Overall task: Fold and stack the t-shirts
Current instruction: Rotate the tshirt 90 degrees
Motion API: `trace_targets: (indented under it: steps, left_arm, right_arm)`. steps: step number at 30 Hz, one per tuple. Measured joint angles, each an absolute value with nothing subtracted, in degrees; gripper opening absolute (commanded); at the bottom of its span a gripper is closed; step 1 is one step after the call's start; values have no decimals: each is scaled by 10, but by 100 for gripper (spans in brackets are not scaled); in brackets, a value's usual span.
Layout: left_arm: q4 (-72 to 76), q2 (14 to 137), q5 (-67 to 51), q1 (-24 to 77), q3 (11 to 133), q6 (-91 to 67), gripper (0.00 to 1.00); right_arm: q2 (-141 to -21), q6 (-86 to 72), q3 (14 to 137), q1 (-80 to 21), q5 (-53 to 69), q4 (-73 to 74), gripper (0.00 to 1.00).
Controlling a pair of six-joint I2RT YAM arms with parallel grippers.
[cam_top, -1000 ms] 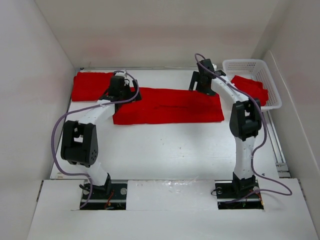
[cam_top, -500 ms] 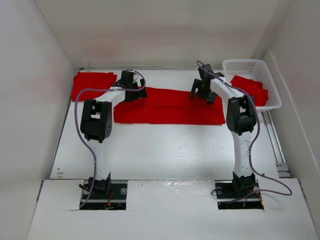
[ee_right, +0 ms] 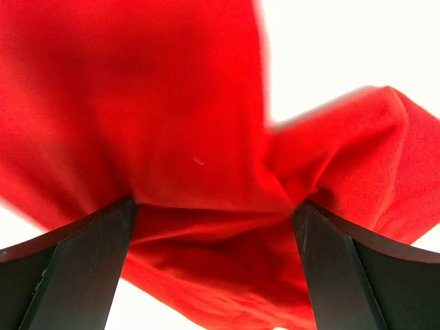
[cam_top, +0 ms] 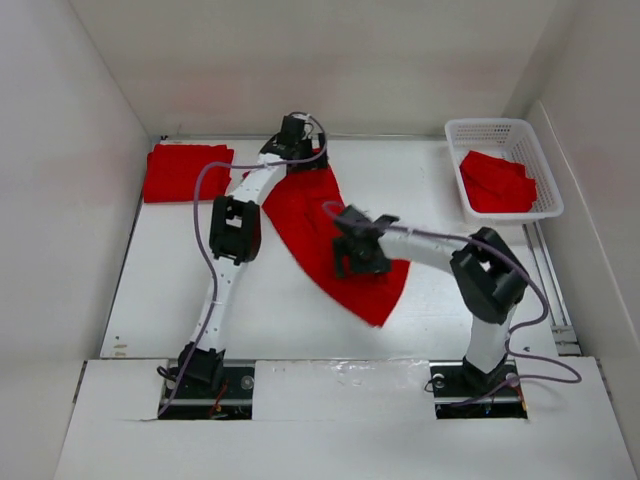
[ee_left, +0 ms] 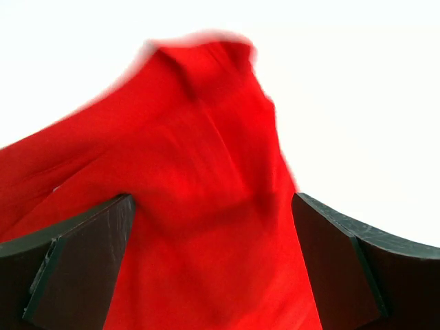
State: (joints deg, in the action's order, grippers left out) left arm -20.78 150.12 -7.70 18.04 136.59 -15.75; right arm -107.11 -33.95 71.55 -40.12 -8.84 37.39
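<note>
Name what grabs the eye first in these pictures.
A bright red t-shirt runs diagonally across the middle of the table, from the left gripper at the far edge to the right gripper nearer the front. Another red shirt lies folded at the far left, and a third shirt sits in the white basket at far right.

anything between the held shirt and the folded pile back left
Nothing loose: bare table between the shirt and the pile. Only the left arm itself crosses that gap.

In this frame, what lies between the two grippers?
One red t-shirt, running diagonally from the left gripper at the back to the right gripper nearer the front; the top view shows it.
</note>
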Motion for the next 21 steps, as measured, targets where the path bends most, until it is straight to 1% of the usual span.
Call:
trace_targets:
  steps: [3, 5, 7, 9, 11, 15, 21]
  left_arm:
    - [-196, 1515, -96, 214, 1385, -167, 100]
    - [-176, 1515, -115, 239, 1383, -179, 100]
    - [-157, 1517, -123, 253, 1381, -189, 100]
    - [-145, 1518, -123, 257, 1379, -199, 100]
    - [-135, 1518, -115, 254, 1377, -207, 100]
    - [-123, 1518, -88, 238, 1376, -224, 100]
    - [-114, 1518, -63, 223, 1376, -248, 100]
  right_arm:
    - [-1067, -359, 714, -543, -69, 346, 100]
    - [-1078, -365, 731, -616, -52, 336, 100]
    - [-1084, -367, 742, -666, -35, 346, 100]
    - [-1083, -371, 743, -690, -28, 365, 100]
    - [-1077, -378, 743, -688, -27, 387, 100]
    - [-1038, -399, 740, -648, -38, 430, 100]
    - [-928, -418, 740, -579, -65, 458, 100]
